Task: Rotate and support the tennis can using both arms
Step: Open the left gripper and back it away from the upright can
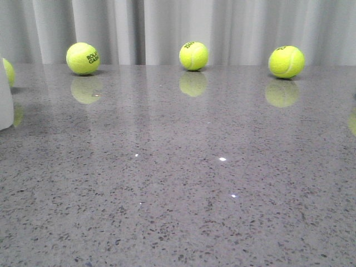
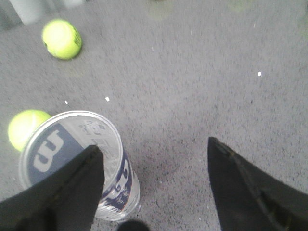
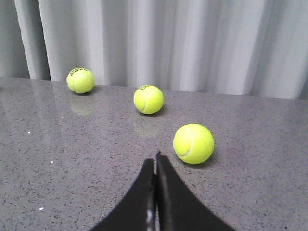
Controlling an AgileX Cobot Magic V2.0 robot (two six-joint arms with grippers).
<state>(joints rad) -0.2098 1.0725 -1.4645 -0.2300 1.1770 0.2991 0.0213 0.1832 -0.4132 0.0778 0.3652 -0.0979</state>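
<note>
The tennis can [image 2: 72,132] stands upright on the grey table, its closed top facing the left wrist camera, with the navy label and white "W" showing. My left gripper [image 2: 154,144] is open above the table. One finger [image 2: 72,192] overlaps the can's rim and the other finger [image 2: 245,192] is far to its side, so the can is not between them. My right gripper [image 3: 155,156] is shut and empty, well above the table. Neither arm shows in the front view. A pale upright shape [image 1: 4,103] at that view's left edge may be the can.
Three tennis balls [image 1: 83,58] [image 1: 193,55] [image 1: 286,62] sit along the table's far edge before a grey curtain, and a fourth [image 1: 8,71] is at the far left. One ball [image 2: 26,127] lies right beside the can, another [image 2: 61,39] further off.
</note>
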